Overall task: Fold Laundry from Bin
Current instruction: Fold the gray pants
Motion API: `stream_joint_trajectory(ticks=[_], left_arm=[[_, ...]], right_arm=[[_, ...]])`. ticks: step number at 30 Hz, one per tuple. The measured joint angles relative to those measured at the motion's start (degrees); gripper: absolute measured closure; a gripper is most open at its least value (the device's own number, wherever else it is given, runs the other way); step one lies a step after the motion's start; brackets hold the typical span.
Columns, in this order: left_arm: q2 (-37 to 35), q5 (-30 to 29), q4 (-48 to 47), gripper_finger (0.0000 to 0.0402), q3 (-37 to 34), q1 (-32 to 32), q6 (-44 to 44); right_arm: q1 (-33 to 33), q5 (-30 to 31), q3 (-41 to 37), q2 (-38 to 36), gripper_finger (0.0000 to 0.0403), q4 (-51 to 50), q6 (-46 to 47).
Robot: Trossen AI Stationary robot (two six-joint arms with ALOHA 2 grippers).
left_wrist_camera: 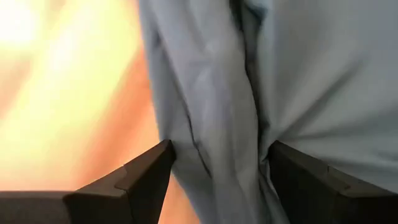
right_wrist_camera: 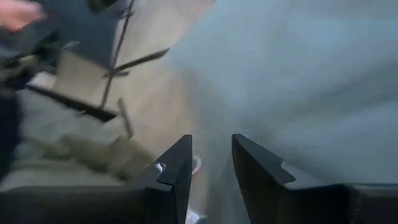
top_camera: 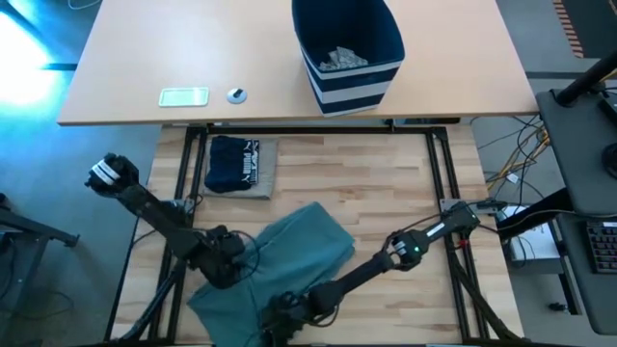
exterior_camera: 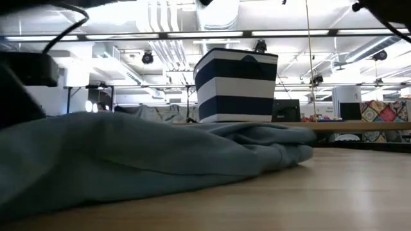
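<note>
On the left, the left end effector [top_camera: 224, 258] sits low at the left edge of the large teal-green cloth garment [top_camera: 280, 265], which lies spread on the near wooden table [top_camera: 386, 183]; in its wrist view its dark fingers [left_wrist_camera: 146, 177] stand wide apart with a bunched fold of the teal cloth running between them, so it straddles the fabric without visibly pinching it. Far of that, a folded navy garment with white lettering [top_camera: 239, 166] rests on the left part of the same table, apart from the teal piece. Moving right, the right end effector [top_camera: 280, 316] is down at the near edge of the teal garment, near the table's front; its wrist view shows its fingers [right_wrist_camera: 177, 171] drawn close with only a narrow gap and the cloth edge lying just ahead, and I cannot tell whether any fabric is caught between them. The teal garment's long axis runs from near-left to far-right, so both end effectors work its near end, with the bulk of the cloth lying beyond them; a fold would likely carry that end toward the far-right corner. Further right and far back, the boxy navy-blue fabric bin with white stripes [top_camera: 349, 72] stands on the pale far table, small grey pieces [top_camera: 339, 60] still inside.
</note>
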Motion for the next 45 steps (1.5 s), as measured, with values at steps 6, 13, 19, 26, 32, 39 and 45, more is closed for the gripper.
stream_joint_trajectory(ticks=[6, 13, 19, 26, 32, 39, 45], left_arm=[[-2.9, 1.5, -10.0, 0.0157, 3.2, 2.1, 5.1], [-7.4, 4.2, -19.7, 0.0157, 18.5, -4.7, 3.4], [1.5, 3.9, -9.3, 0.0157, 23.3, -12.0, -3.8], [18.1, 14.8, -1.8, 0.0157, 23.5, -19.7, -10.5], [19.7, 19.4, -1.5, 0.0157, 23.8, -28.7, -19.7], [12.0, 18.2, -3.0, 0.0157, 23.2, -28.6, -24.3], [7.4, 16.7, -2.3, 0.0157, 23.3, -28.3, -21.3]], right_arm=[[0.6, 1.3, 0.0, -7.2, 0.0303, -9.0, -4.1], [0.1, 20.6, 0.0, -15.6, 0.0306, -35.8, -2.8], [-0.1, 20.9, -6.1, -16.7, 0.0306, -49.4, 3.9], [-2.3, 21.4, -18.8, -16.8, 0.0306, -44.7, 15.0], [-2.6, 17.4, -25.0, -17.3, 0.0306, -44.4, 13.6], [-2.6, 15.5, -21.6, -19.5, 0.0306, -47.3, 7.8], [-4.3, 16.9, -24.1, -29.1, 0.0306, -47.9, 5.9]])
